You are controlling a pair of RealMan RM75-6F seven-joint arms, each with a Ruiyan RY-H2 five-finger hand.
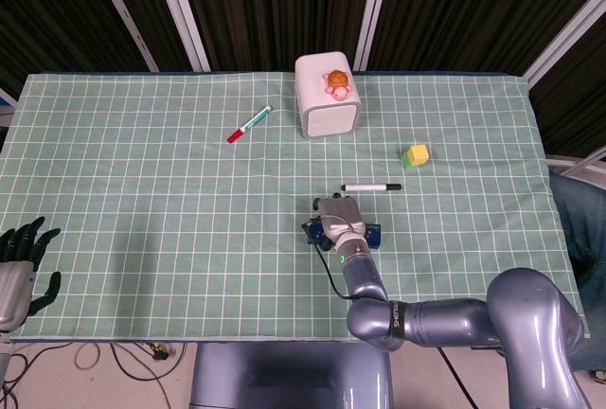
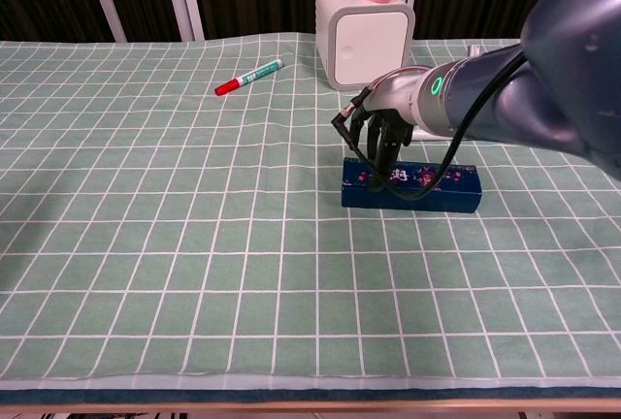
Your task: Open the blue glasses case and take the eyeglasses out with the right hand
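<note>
From the head view, the right hand (image 1: 339, 217) sits directly over the blue glasses case (image 1: 375, 233), covering most of it, so only slivers of blue show at either side of the wrist; the case lies near the middle of the green checked tablecloth (image 1: 142, 191), just in front of the black marker (image 1: 371, 186) and well apart from the yellow block (image 1: 416, 155), the red-capped marker (image 1: 249, 125) and the white box (image 1: 327, 95) with its small turtle toy (image 1: 338, 82). How the fingers lie cannot be told from this angle. At the table's near left edge the left hand (image 1: 21, 262) hovers with fingers loosely spread, holding nothing. From the chest view, the case (image 2: 411, 188) lies flat and looks closed, and the right hand (image 2: 383, 143) reaches down with its fingers (image 2: 375, 152) bunched close together, tips touching the case's upper surface toward its left end. Opening it well probably means finding the lid's seam along the long edge and lifting there rather than pressing down, which would only pin the lid. With nothing bracing it, the case may slide or tip, so a slow, steady pull seems wise.
</note>
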